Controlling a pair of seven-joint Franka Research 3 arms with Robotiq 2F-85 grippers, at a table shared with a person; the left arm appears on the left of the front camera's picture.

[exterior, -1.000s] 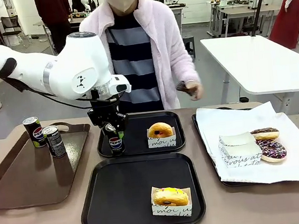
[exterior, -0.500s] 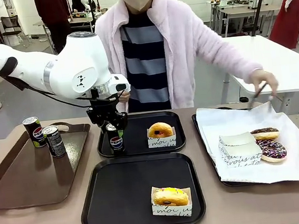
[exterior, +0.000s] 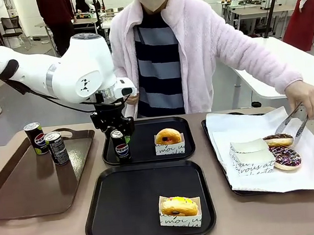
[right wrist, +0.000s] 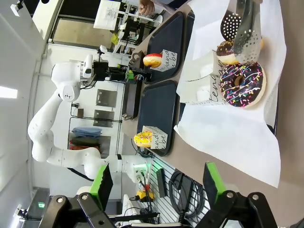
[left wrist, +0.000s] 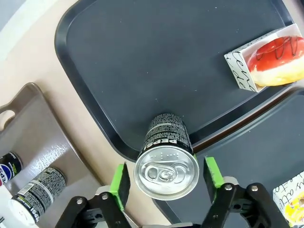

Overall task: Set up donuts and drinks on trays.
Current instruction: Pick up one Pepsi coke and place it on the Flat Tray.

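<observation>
Pepsi can (exterior: 121, 147) stood upright in the near-left corner of the far black tray (exterior: 147, 130), beside a boxed donut (exterior: 168, 135). Left gripper (left wrist: 166, 176) had just spread, and we saw both pads clear of the can. We judged this drink delivered; the near tray (exterior: 131, 197) lacked one.

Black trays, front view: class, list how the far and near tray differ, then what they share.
The far tray holds a can and a donut; the near tray only a donut. The far tray's donut is red-glazed, the near tray's yellow-glazed. The open left gripper straddles the can on the far tray, not the near tray. Both are black, with one donut in a white holder.
</observation>
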